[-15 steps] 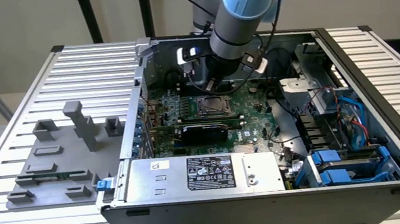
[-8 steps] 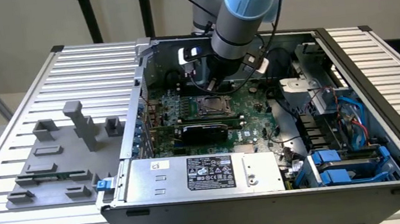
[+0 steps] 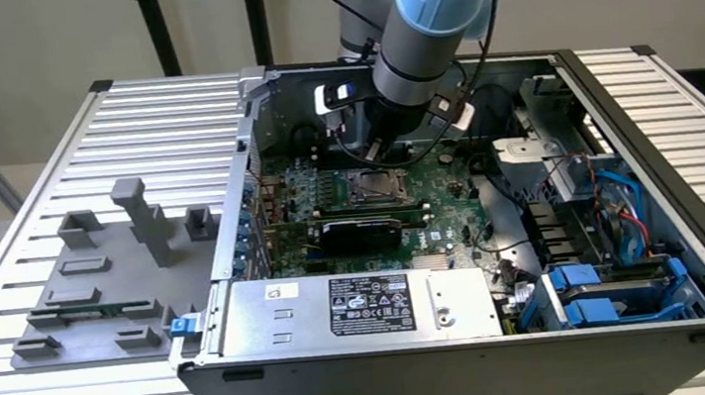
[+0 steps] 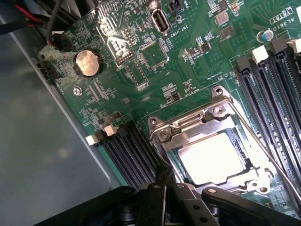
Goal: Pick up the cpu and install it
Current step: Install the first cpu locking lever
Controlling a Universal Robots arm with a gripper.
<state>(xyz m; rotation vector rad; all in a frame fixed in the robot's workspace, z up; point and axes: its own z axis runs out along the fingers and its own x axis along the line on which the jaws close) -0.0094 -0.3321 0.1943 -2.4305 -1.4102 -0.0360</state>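
though the cpu (image 4: 212, 161) already lies inside the socket frame (image 4: 188, 123) on the motherboard (image 4: 141, 56), the gripper (image 4: 165, 197) just above, fingers shut on nothing, could nudge it askew and bend pins.

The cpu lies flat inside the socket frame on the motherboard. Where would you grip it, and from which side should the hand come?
Probably by two opposite edges of the cpu, coming straight down from above. It lies flat in the metal socket frame, so its silvery top faces up and the frame borders it closely; a sideways approach looks blocked. The memory slots on both sides also leave little room.
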